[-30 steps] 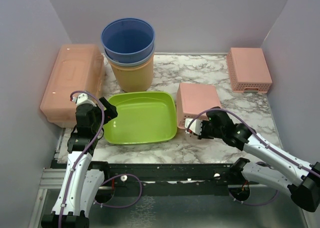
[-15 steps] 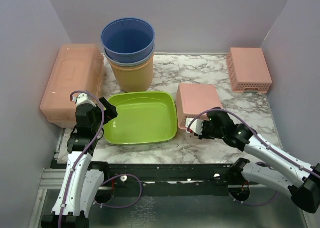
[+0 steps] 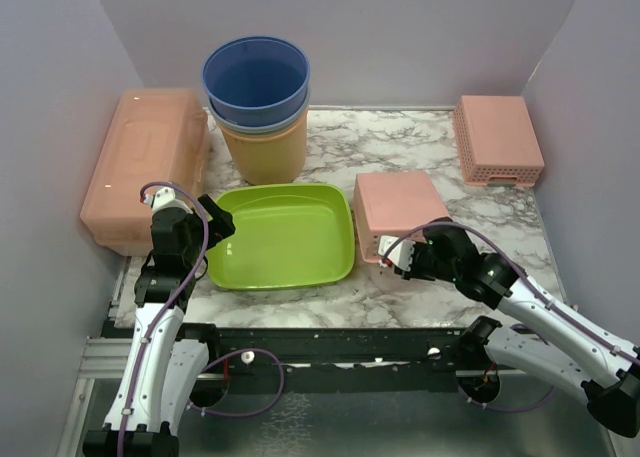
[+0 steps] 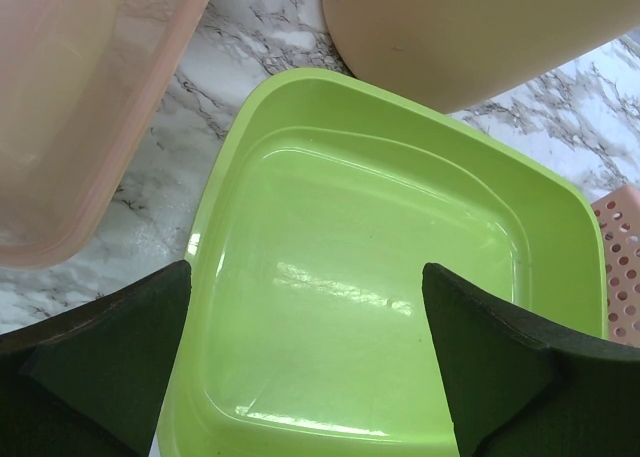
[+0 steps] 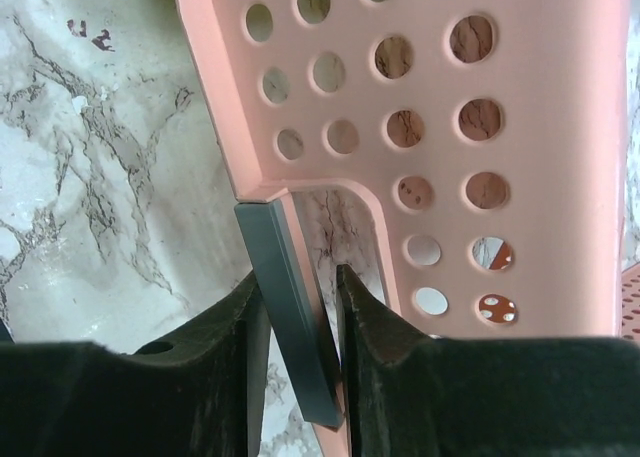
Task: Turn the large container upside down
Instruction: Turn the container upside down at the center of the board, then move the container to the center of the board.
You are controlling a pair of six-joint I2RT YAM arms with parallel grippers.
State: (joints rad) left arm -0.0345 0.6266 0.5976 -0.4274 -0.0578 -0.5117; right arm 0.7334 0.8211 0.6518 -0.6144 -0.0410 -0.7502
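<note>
Right gripper (image 5: pixel 297 297) straddles the rim of the pink basket (image 3: pixel 398 202); can't tell if it's clamped, view's too tight. Left gripper (image 4: pixel 305 287) gapes wide over the green tub (image 4: pixel 400 227), empty.

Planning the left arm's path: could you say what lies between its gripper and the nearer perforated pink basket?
The upright lime-green tub fills that stretch, clearest in the top view.

Left gripper (image 4: pixel 305 327) jaws spread wide; right gripper (image 5: pixel 298 282) jaws narrow.
</note>
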